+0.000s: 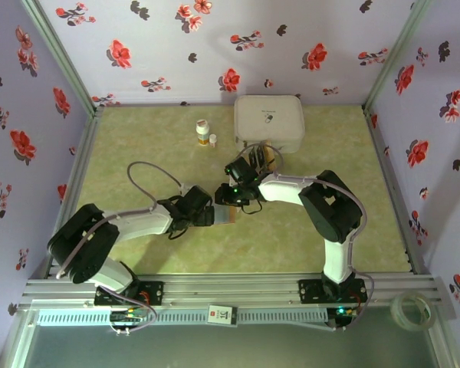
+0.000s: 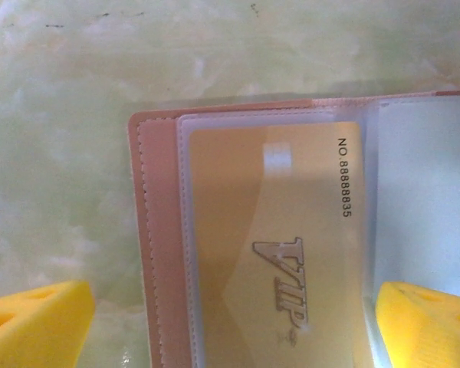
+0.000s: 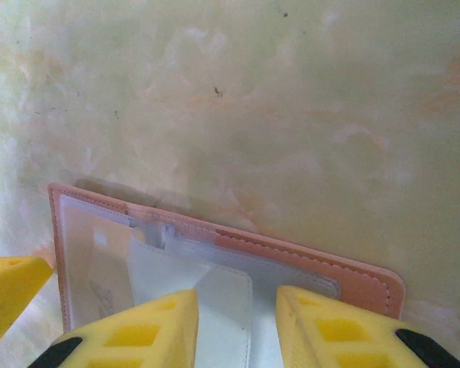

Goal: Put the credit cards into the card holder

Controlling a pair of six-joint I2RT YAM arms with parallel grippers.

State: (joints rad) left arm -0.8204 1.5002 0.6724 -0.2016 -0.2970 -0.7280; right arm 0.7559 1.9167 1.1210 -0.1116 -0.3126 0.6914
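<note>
- Top external view: table with a pale green marbled top, shut in on three sides by lilac walls papered with red and dark flowers. A metal rail runs along the near edge.
- Same view: white rounded box at the middle of the far edge, with two small bottles just to its left.
- Same view: card holder at mid-table, largely hidden between the left tool and the right tool.
- Left wrist view: card holder lies open and flat on the table. A gold credit card marked "VIP" sits in its clear sleeve. The left tool has its jaws wide apart and grips nothing.
- Right wrist view: the card holder's stitched edge lies on the marbled table. The right tool has its jaws partly apart, with a pale sleeve leaf showing in the gap.
</note>
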